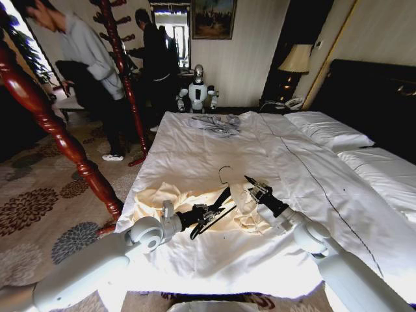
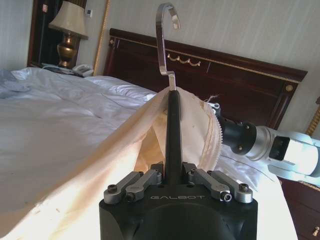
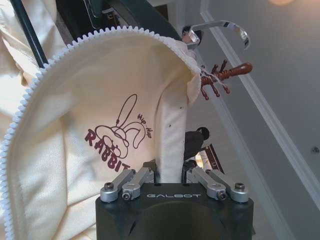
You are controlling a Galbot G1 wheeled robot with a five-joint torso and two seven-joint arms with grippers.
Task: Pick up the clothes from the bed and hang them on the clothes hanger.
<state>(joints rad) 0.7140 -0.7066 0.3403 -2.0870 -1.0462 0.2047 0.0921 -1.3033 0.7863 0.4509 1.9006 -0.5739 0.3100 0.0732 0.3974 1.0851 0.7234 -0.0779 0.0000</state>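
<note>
We see the bed (image 1: 195,156), white-sheeted, filling the frame's centre, with a red-brown coat stand (image 1: 45,123) at left; the clothes (image 1: 172,198), pale cream with a toothed zipper edge, lie at lower centre, printed "Hip Hop RABBIT"; the left gripper (image 1: 209,212) is clamped on the clothes hanger (image 1: 221,203); the right gripper (image 1: 255,188), marked GALBOT, pinches the fabric.

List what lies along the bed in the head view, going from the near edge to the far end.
Left gripper holding the clothes hanger → right gripper pinching the clothes → bare sheet of the bed → grey garment.
</note>
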